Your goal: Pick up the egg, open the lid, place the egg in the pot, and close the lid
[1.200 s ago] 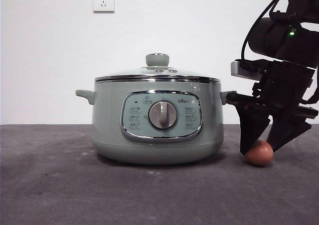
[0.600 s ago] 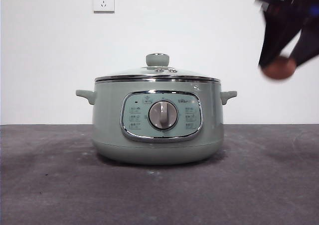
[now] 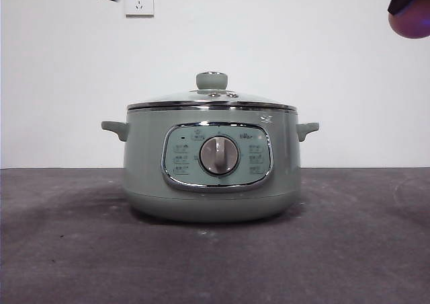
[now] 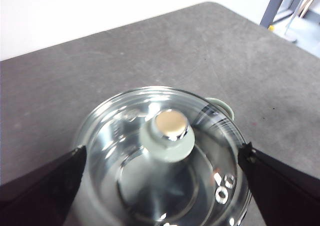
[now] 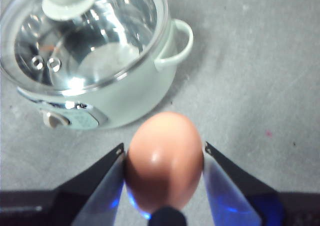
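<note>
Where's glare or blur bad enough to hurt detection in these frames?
Left wrist view: bright reflections streak the lid, knob cap blown out. Right wrist view: glare on the lid glass; the egg is soft, a blue glow on the right tool. Front view: sharp pot, egg cropped and dim at the corner.

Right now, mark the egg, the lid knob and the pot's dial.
egg point(image 5: 164, 161), right wrist view: middle of the shell.
lid knob point(image 4: 169, 134), left wrist view: its top.
dial point(image 3: 219, 155), front view: centre of the pot's silver dial.
</note>
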Motion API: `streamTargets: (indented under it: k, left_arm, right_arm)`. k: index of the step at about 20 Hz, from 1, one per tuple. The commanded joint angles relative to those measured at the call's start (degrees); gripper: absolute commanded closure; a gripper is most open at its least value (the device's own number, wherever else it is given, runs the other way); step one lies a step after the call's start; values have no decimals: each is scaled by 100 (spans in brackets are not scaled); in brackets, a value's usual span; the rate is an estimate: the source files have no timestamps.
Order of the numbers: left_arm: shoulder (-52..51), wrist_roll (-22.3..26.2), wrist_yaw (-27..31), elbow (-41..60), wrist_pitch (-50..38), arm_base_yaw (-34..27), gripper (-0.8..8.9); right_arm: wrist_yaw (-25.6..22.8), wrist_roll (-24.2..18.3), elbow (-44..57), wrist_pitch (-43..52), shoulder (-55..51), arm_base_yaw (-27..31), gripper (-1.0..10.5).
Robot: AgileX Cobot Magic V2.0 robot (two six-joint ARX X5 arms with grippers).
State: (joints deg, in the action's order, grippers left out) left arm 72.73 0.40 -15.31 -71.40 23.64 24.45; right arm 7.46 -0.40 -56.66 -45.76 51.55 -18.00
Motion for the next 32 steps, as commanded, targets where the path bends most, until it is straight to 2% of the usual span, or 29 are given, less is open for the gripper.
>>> streamTargets:
  k: [1, 3, 11, 26, 30, 32]
  left_arm:
    - [592, 105, 96, -282, -179, 199, 158]
    - [1121, 122, 328, -562, -291, 350, 158]
    - [2398, 114, 326, -960, -824, 511, 158]
    - [2844, 109, 483, -962, -894, 702, 175]
    - [2817, 109, 461, -962, -852, 697, 643]
    - [2776, 109, 459, -962, -857, 699, 762]
  right_arm:
    - [9, 33, 4, 17, -24, -7, 962]
    - [13, 42, 4, 15, -24, -9, 963]
    - [11, 52, 4, 22, -24, -9, 963]
    - [7, 52, 4, 20, -24, -7, 963]
    - [4, 52, 4, 20, -24, -7, 963]
    - [4, 52, 4, 20, -24, -7, 962]
